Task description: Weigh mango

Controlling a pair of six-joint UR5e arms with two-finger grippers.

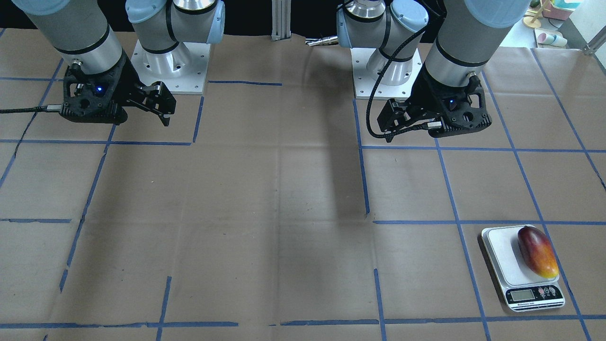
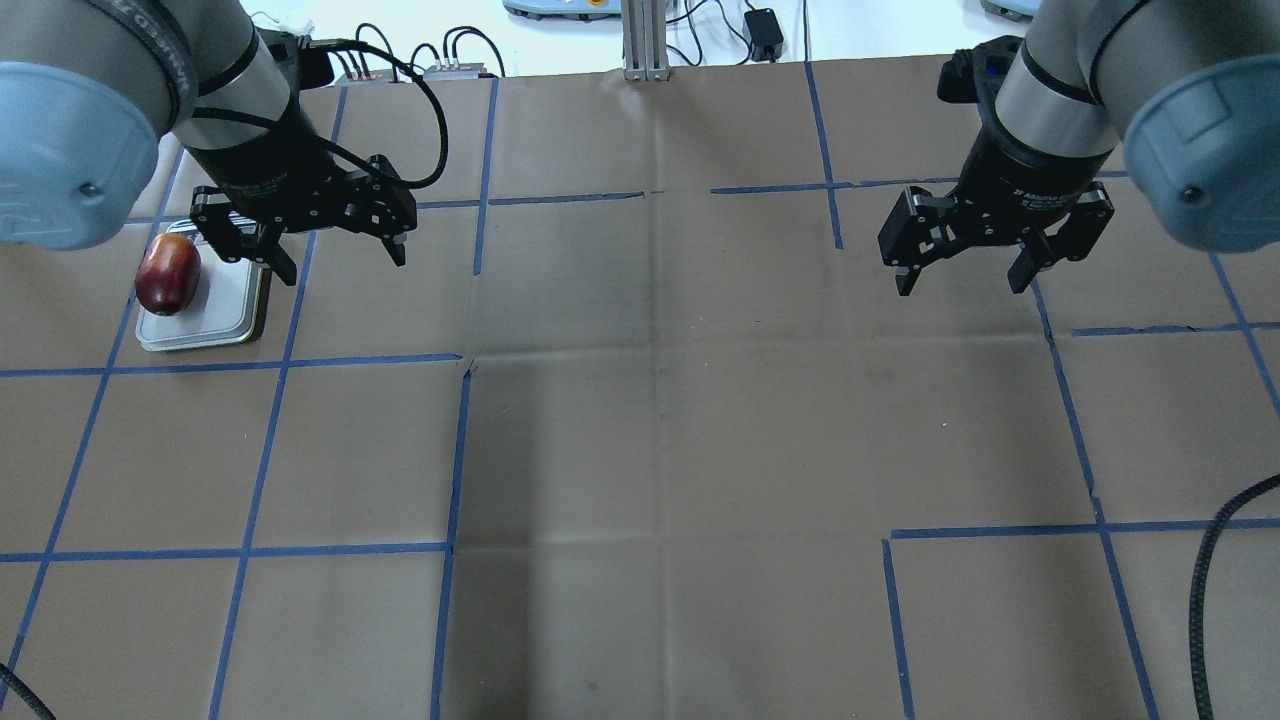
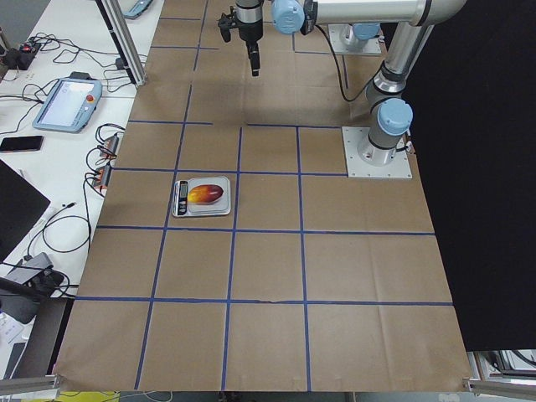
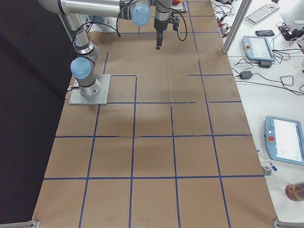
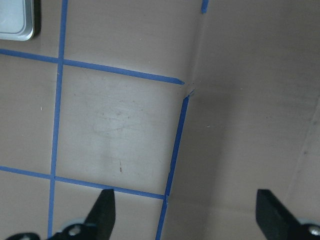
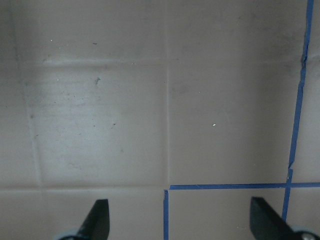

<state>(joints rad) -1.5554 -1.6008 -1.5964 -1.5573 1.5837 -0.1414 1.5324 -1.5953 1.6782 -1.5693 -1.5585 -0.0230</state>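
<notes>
Here, nearest the operators' side of the worktop (image 1: 284,213), a small kitchen scale (image 1: 502,251) sits flat on the brown paper, on the robot's left half. Its display (image 1: 522,296) faces away from the robot. The mango (image 1: 537,252) lies lengthwise on the scale's platform, along the platform's edge on the robot's left. Its dark red body points towards the robot and its orange-yellow end lies next to the display. Nothing but the platform touches the fruit.

Further back, towards the robot, the left tool (image 2: 343,265) hangs in the air over the worktop with its fingers spread wide and nothing between them. It is clear of the mango and off to the scale's inner side. Its wrist camera looks down on blue tape lines (image 5: 172,150), with only a corner of the scale at the top left of that view.

Across the worktop, on the robot's right half, the right tool (image 2: 960,287) also hangs above the paper. Its fingers are likewise spread apart and hold nothing, and its own camera shows bare paper and tape below it.

Farthest back, the two arm bases (image 1: 168,61) stand bolted to the worktop on white plates.
</notes>
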